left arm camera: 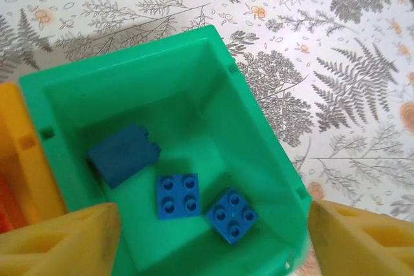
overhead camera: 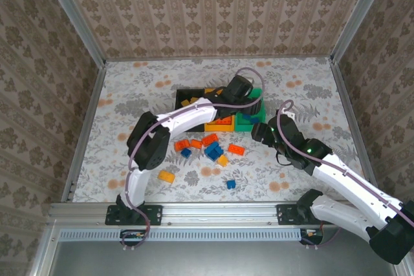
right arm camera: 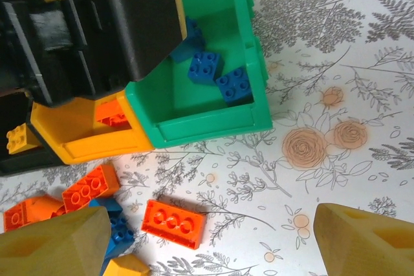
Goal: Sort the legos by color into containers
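Three blue legos (left arm camera: 176,195) sat in green container (left arm camera: 155,88) beneath my released left pincer (left arm camera: 210,240); right pincer (right arm camera: 207,244), released too, likely needed a tabletop brick (right arm camera: 173,216).

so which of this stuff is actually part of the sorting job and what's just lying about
Part of the job:
- green bin, three blue bricks inside
- orange-yellow bin
- black bin
- loose bricks on the table: red-orange, blue, yellow-orange
- left gripper, open over the green bin
- right gripper, open

Just there:
- flowered table cover
- wallpapered walls
- metal frame
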### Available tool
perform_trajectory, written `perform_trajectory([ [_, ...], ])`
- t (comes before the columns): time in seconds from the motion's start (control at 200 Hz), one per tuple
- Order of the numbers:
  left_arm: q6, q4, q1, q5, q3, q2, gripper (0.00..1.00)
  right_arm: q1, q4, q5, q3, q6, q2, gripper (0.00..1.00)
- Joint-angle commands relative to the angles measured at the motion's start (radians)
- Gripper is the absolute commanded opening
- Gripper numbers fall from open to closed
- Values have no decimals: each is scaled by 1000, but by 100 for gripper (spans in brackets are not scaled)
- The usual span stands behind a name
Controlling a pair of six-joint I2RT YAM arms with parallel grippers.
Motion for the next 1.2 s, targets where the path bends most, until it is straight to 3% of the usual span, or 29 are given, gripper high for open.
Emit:
perform_trajectory([
  [0.0,-30,72,-5,-7,-92,-173,84,-6,-3,-73,-8,-30,14,84],
  [0.16,-68,142,-12,-30,-350,-394,100,31,31,-170,-23,-51,67,84],
  [0.425,-152,114,-35,-140,-776,-780,100,295,16,-220,10,-68,269,84],
  [0.67,-229,6,-85,-265,-1011,-1065,100,490,-32,-187,48,-35,460,83],
  [0.96,-310,-37,-90,-283,-1139,-1191,100,548,-32,-167,92,-19,616,74],
  [1.195,-324,-69,-88,-296,-1159,-1216,100,550,-68,-174,119,-23,653,52],
])
